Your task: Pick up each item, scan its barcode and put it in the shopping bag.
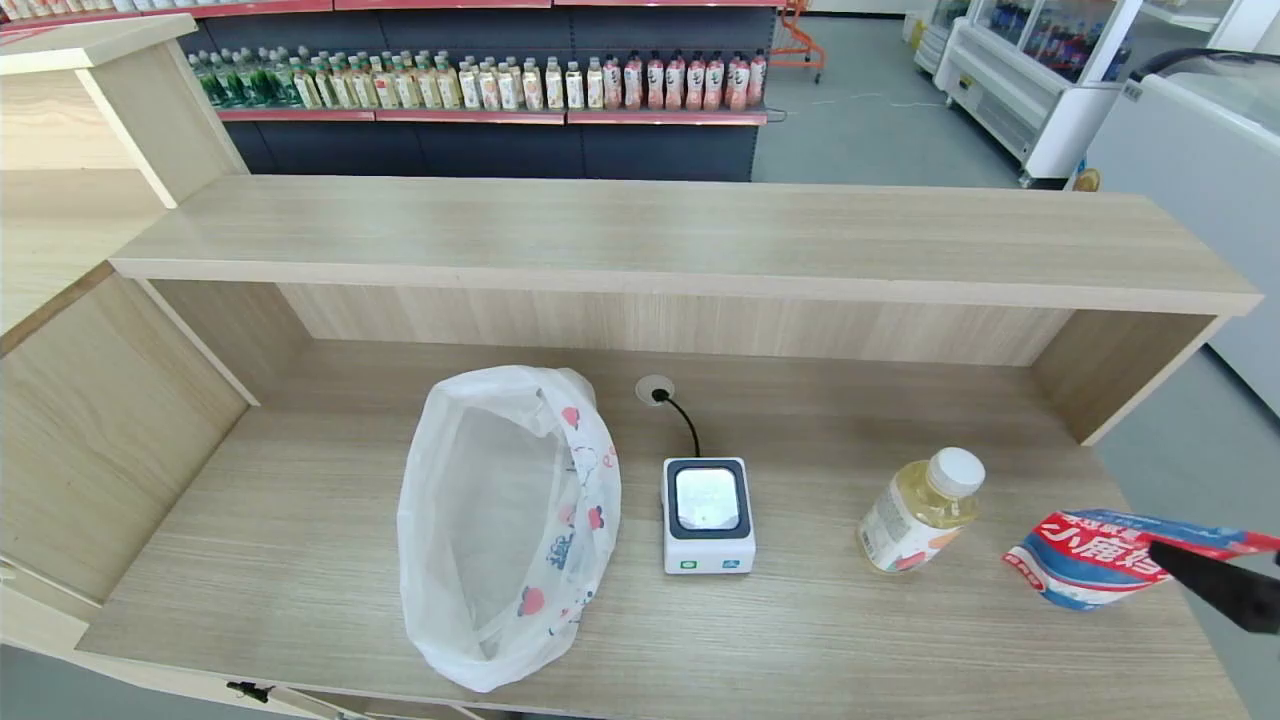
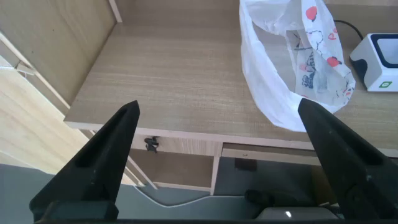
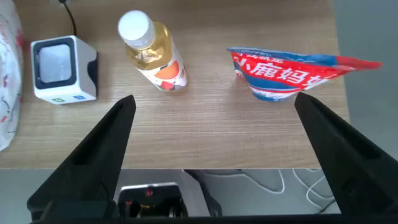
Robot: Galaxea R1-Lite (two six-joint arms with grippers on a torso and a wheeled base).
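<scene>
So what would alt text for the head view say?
A wooden checkout counter holds an open white shopping bag on the left, a small scanner in the middle, and a bottle and a red-and-blue pouch on the right. Shelves of drinks stand behind.

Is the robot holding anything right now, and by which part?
Nothing is held. The left gripper and the right gripper are both open and empty; the bottle and the red-and-blue pouch lie on the counter.

A wooden counter (image 1: 300, 520) with raised ledge (image 1: 650, 230) fronts bottle-stocked shelves (image 1: 480, 90), grey floor (image 1: 870, 120) and white freezers (image 1: 1040, 80).
</scene>
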